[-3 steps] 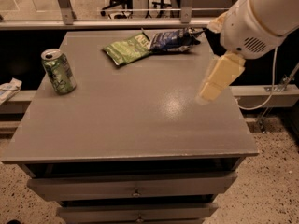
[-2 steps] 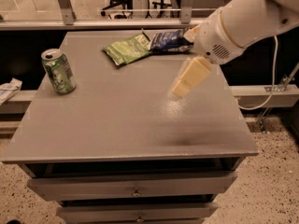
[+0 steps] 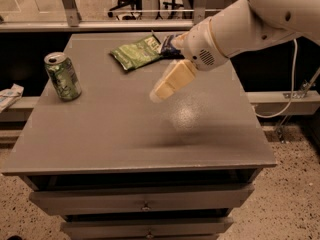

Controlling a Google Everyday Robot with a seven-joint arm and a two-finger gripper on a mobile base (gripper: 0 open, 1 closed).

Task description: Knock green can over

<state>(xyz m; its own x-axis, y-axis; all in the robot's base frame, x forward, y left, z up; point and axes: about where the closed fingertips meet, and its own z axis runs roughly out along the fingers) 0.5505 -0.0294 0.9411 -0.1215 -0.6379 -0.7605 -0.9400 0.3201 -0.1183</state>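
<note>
The green can point(image 3: 63, 76) stands upright near the left edge of the grey table point(image 3: 125, 139), light green with white print and a silver top. My gripper point(image 3: 161, 91) hangs above the middle of the table on the white arm point(image 3: 235, 29) that reaches in from the upper right. Its cream fingers point(image 3: 172, 81) point down and to the left. It is well to the right of the can, and apart from it. It holds nothing that I can see.
A flat green snack bag point(image 3: 136, 54) lies at the back of the table, with a dark blue bag point(image 3: 170, 45) beside it, partly behind the arm. The table has drawers point(image 3: 145, 201) below. A white object point(image 3: 9, 96) lies on a ledge at the left.
The gripper and arm have swept left, from over the table's right side to above its middle, closer to the can. The can has not moved.
</note>
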